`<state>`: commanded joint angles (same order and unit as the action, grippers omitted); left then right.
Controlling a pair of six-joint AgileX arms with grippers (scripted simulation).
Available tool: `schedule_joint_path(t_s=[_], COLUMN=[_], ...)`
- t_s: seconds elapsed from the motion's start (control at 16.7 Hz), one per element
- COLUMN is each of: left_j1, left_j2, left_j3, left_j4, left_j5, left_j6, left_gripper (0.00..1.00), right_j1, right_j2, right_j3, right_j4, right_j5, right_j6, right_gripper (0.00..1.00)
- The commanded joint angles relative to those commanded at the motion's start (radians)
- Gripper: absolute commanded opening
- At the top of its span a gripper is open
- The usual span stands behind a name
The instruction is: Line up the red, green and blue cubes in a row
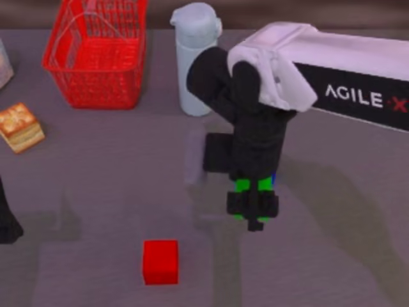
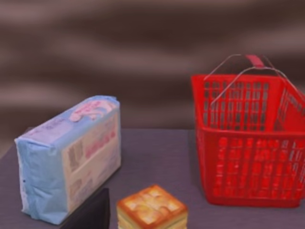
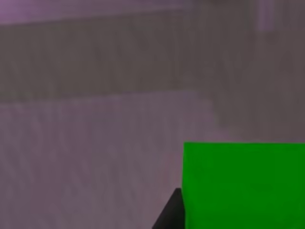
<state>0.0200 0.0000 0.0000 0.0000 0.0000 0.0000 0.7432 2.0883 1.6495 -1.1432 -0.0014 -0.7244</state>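
Right gripper (image 1: 254,203): low over the table's middle, clenched on the green cube (image 1: 243,186), which shows only as slivers between the black fingers.
Blue cube (image 1: 273,180): a thin edge just beside the gripper, mostly hidden.
Red cube (image 1: 160,261): in the open, toward the near edge.
Left arm (image 1: 7,220): parked at the left edge, gripper tip in sight.

the basket (image 1: 96,57) stands at the table's far left. right of it stands the bottle (image 1: 195,57); before it, leftward, the patterned block (image 1: 21,126); before it, rightward, one cube (image 1: 160,261).
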Motion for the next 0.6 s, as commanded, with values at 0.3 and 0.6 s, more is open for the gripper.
schedule_joint_path(t_s=[0.3, 0.6], left_j1=[0.000, 0.000], left_j2=[0.000, 0.000], left_j3=[0.000, 0.000], left_j4=[0.000, 0.000], left_j5=[0.000, 0.000], left_j6=[0.000, 0.000], left_gripper=[1.00, 1.00], right_j1=[0.188, 0.192], right_j2=[-0.061, -0.059], right_j3=[-0.058, -0.057], right_j4=[0.009, 0.008], right_j5=[0.000, -0.001], right_j6=[0.088, 0.093], right_gripper=[0.00, 0.00])
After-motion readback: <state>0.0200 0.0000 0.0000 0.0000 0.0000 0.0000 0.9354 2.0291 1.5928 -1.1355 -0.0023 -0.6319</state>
